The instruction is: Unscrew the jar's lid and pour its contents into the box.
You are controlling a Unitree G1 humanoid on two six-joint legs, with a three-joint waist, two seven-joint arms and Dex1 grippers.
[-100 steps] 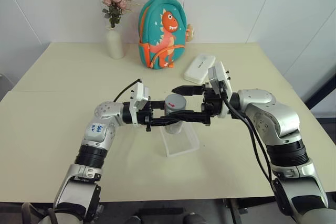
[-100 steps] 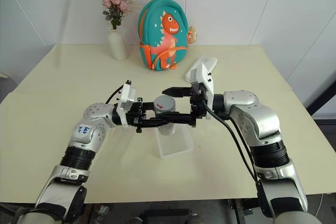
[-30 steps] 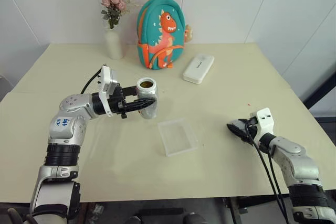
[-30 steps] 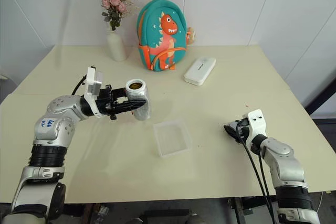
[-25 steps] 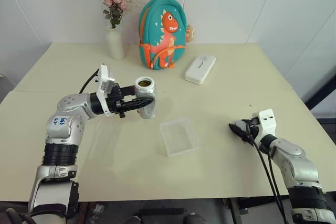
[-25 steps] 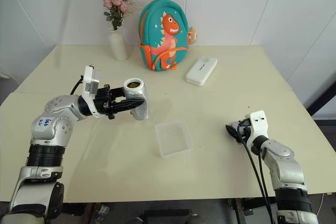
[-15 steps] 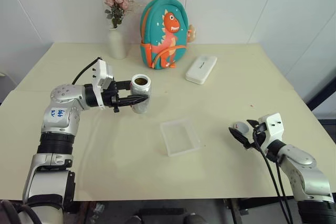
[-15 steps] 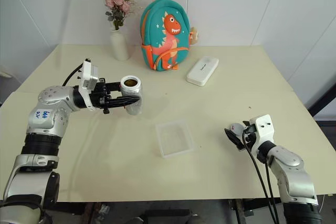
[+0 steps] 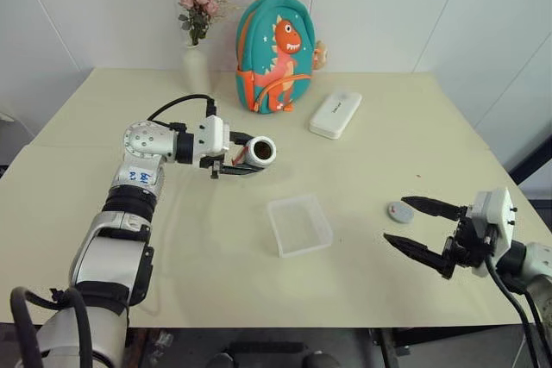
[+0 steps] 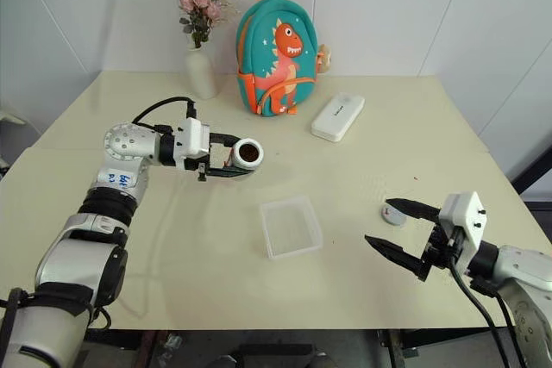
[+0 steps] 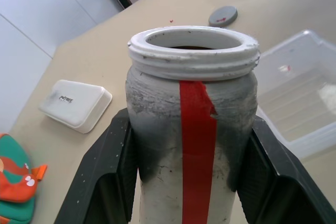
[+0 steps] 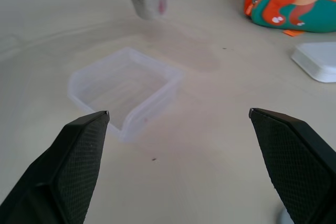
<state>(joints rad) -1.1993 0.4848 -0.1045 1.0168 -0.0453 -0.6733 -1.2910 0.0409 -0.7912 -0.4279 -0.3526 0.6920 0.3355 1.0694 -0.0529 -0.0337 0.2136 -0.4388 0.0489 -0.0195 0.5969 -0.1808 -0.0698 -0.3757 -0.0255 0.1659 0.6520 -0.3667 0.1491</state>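
Right gripper (image 10: 398,236): nearest item, at the table's near right edge, both black fingers spread wide, nothing between them. Its wrist view looks between the fingertips (image 12: 84,129) across bare tabletop.

Lid (image 9: 399,211): grey disc lying flat on the table just beyond the right gripper, apart from its fingers. The left wrist view shows it as a small grey round (image 11: 222,16) past the jar's mouth.

Box (image 9: 299,224): clear shallow tray at mid-table, between the two arms, untouched. The right wrist view shows its walls and floor close up (image 12: 126,85); nothing lies inside.

Left gripper (image 9: 241,161): raised above the table left of the box, fingers clamped on the jar.

Jar (image 9: 258,152): tilted partly over, open mouth facing right and towards the camera. The right eye view shows dark brown contents (image 10: 250,153) inside the mouth; the left wrist view shows the red stripe and white threaded rim (image 11: 193,51).

White case (image 9: 335,114): flat on the table beyond the box.

Dinosaur backpack (image 9: 276,53): upright at the far edge.

Vase of flowers (image 9: 196,66): left of the backpack, against the wall.
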